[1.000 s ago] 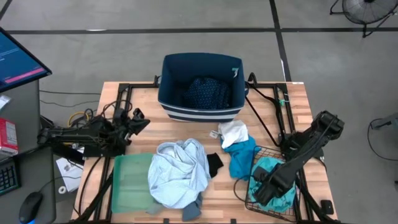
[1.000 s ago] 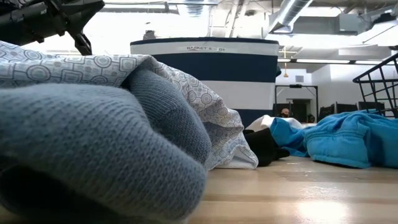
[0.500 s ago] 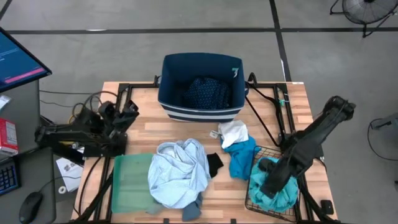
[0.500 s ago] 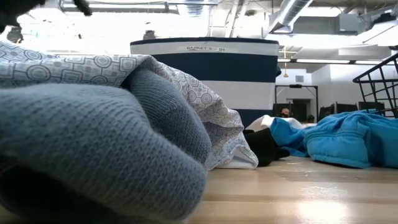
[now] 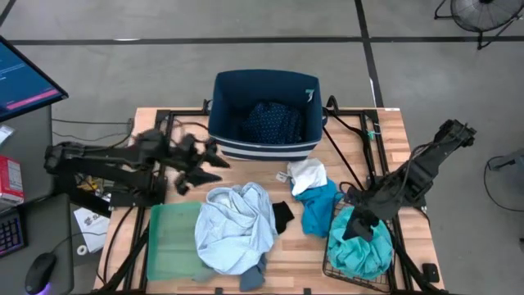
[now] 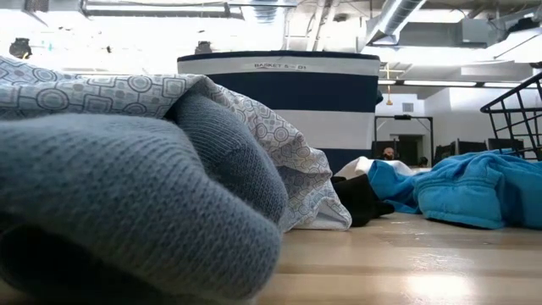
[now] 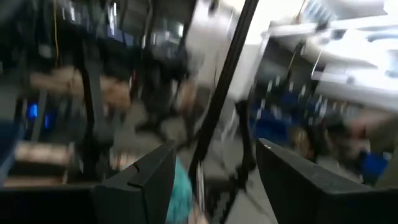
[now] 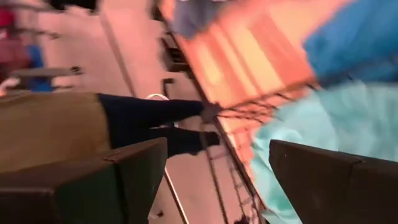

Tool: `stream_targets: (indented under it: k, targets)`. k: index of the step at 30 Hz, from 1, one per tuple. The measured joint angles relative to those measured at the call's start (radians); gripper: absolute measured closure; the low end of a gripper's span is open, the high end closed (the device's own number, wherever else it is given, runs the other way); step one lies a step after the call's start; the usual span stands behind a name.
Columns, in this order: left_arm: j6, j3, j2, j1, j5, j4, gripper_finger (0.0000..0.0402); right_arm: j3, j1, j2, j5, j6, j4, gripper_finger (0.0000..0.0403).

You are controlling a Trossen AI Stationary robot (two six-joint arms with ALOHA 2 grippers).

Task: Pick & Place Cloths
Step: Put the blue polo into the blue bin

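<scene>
My left gripper (image 5: 214,160) (image 7: 214,180) hangs open over the table, between the navy bin (image 5: 266,143) and the pale blue-white shirt (image 5: 237,225); nothing is between its fingers. My right gripper (image 5: 356,228) (image 8: 217,180) is open well above the turquoise cloth (image 5: 360,252) (image 8: 323,137), which lies heaped in a wire basket (image 5: 332,266). A navy dotted cloth (image 5: 274,123) lies in the bin. The white cloth (image 5: 309,174), bright blue cloth (image 5: 319,206) and small black cloth (image 5: 282,215) lie on the table. The grey-blue cloth (image 5: 254,277) (image 6: 127,195) sticks out from under the shirt.
A pale green tray (image 5: 170,238) lies at the near left, part of it under the shirt. Black frame bars and cables (image 5: 352,139) run along the table's left and right sides. A monitor (image 5: 24,78) and a desk stand off the table's left.
My left gripper has swung from the table's left edge toward the right, to a place in front of the bin, and its fingers now stand apart. My right gripper has risen out of the wire basket toward the far edge. The turquoise cloth stays in the basket.
</scene>
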Motion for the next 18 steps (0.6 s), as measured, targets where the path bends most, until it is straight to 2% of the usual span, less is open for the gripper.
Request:
stream_targets:
  k: [6, 9, 15, 18]
  targets:
    - [0.006, 0.118, 0.134, -0.049, -0.008, -0.31, 0.0195, 0.0, -0.036, -0.023, -0.006, -0.224, 0.072, 0.0127]
    - [0.006, 0.145, 0.178, -0.091, -0.054, -0.448, 0.0195, 0.0, -0.056, -0.034, -0.007, -0.279, 0.061, 0.0126]
    - [0.014, 0.147, 0.273, -0.178, -0.228, -0.537, 0.0195, 0.0, -0.085, -0.032, -0.007, -0.359, 0.018, 0.0127]
    - [0.002, 0.147, 0.331, -0.21, -0.276, -0.539, 0.0195, 0.0, -0.09, -0.019, -0.004, -0.368, -0.004, 0.0126]
